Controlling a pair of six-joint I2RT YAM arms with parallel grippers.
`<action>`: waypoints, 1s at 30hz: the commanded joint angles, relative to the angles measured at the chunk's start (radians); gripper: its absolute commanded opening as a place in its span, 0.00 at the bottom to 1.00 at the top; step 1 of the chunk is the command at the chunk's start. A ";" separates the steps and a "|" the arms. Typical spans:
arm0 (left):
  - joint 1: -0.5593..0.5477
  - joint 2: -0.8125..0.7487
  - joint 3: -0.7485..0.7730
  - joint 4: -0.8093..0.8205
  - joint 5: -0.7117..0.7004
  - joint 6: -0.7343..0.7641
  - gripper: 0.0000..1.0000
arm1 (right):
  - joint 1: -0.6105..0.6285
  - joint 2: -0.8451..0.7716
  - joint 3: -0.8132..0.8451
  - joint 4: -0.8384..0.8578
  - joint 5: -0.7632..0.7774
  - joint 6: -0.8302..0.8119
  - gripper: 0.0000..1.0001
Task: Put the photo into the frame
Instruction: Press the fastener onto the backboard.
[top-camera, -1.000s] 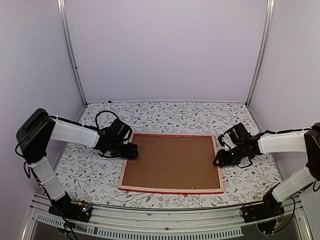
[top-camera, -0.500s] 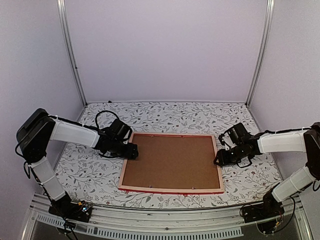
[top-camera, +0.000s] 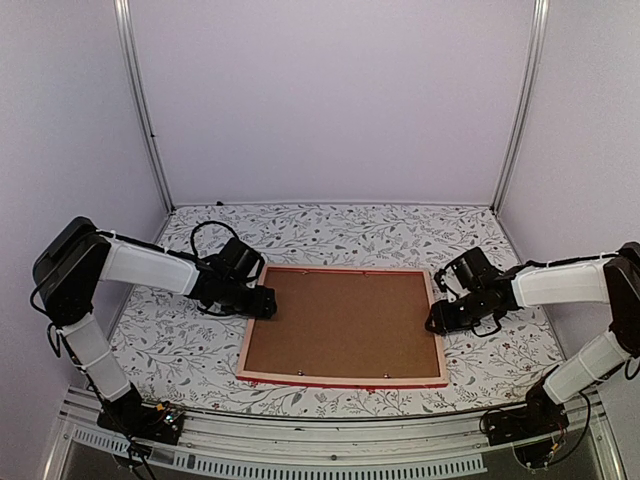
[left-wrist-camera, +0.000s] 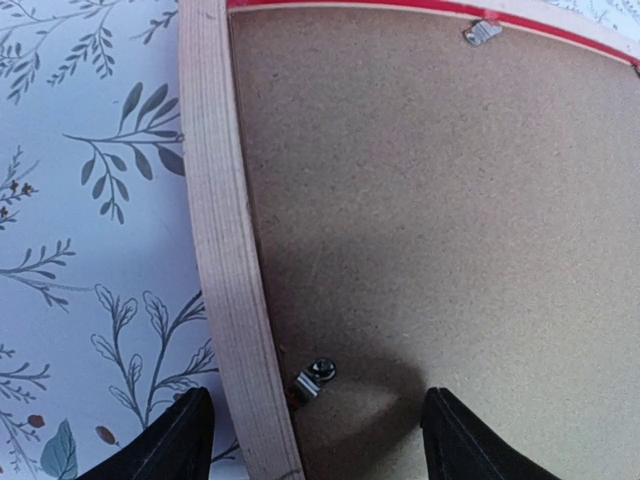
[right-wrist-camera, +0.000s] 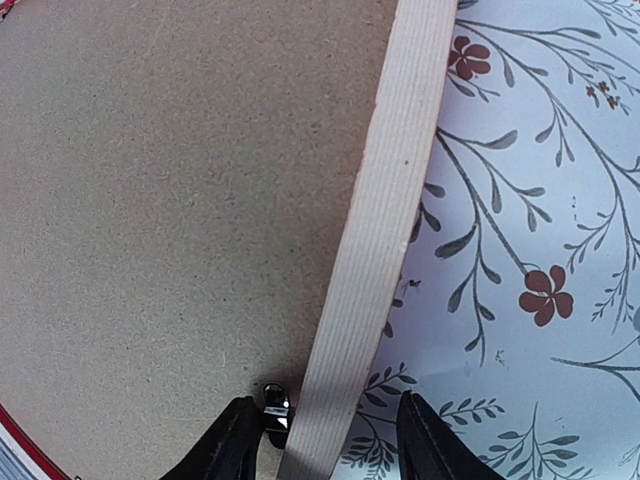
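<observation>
The frame (top-camera: 342, 379) lies face down on the table, its pale wood back rails up and a thin red edge showing. A brown backing board (top-camera: 345, 320) fills it, so the photo is hidden. My left gripper (top-camera: 268, 303) is open at the left rail (left-wrist-camera: 220, 230), one finger over the table, the other over the board (left-wrist-camera: 430, 200), with a small metal clip (left-wrist-camera: 312, 378) between them. My right gripper (top-camera: 434, 322) is open astride the right rail (right-wrist-camera: 390, 190). Its inner finger (right-wrist-camera: 235, 445) stands beside a metal clip (right-wrist-camera: 274, 405), and its outer finger is clear of the wood.
The frame lies on a floral-patterned tablecloth (top-camera: 180, 350). Pale enclosure walls with metal posts (top-camera: 145, 120) close the sides and back. Another clip (left-wrist-camera: 482, 32) sits at the board's far edge. Both arm bases stand at the near corners.
The right gripper's jaws have opened wider around the right rail. The left arm and the frame have not moved.
</observation>
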 joint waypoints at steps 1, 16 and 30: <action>0.014 0.027 -0.021 -0.023 0.025 0.002 0.74 | 0.009 0.013 0.012 -0.014 0.032 -0.004 0.48; 0.014 0.025 -0.033 -0.018 0.026 0.003 0.74 | -0.013 0.078 0.024 -0.035 0.045 0.028 0.33; 0.022 0.012 -0.048 -0.018 0.021 0.003 0.74 | -0.047 0.089 -0.008 -0.013 0.006 0.054 0.20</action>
